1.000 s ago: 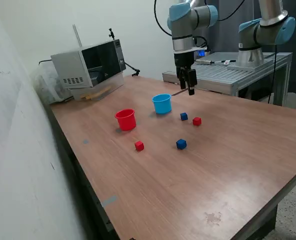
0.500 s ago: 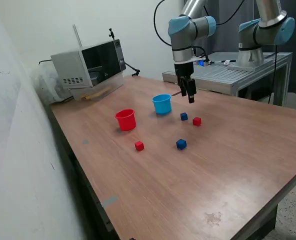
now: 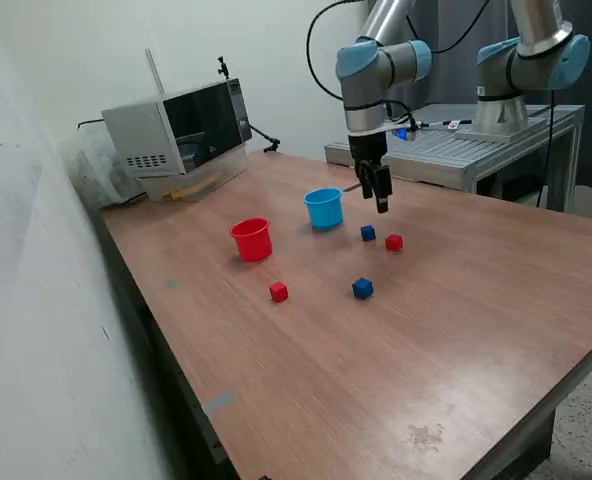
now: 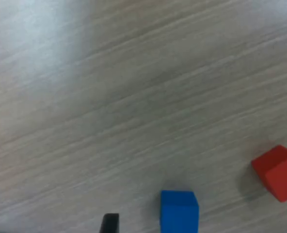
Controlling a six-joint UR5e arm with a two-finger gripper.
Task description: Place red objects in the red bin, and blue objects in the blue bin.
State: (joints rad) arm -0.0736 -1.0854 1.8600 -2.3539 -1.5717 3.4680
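Arm poised above two small cubes on a brown wood-grain tabletop (image 3: 456,320).

The black two-finger gripper (image 3: 380,196) hangs in the air over the small dark-blue cube (image 3: 368,233) that lies near the round light-blue plastic cup (image 3: 324,207); its fingers (image 3: 384,200) carry nothing, and their spread cannot be told from the exterior view, though the wrist view shows dark tips at its two sides, set wide apart. A small solid red cube (image 3: 394,242) sits just beside that blue cube, apart from it, on the exterior view's right. The tapered red plastic cup (image 3: 251,239) stands upright on the exterior view's left of the blue cup. Nearer the camera lie a second red cube (image 3: 278,291) and a second dark-blue cube (image 3: 362,288), well apart. A grey microwave-like box (image 3: 176,128) rests at the far corner.
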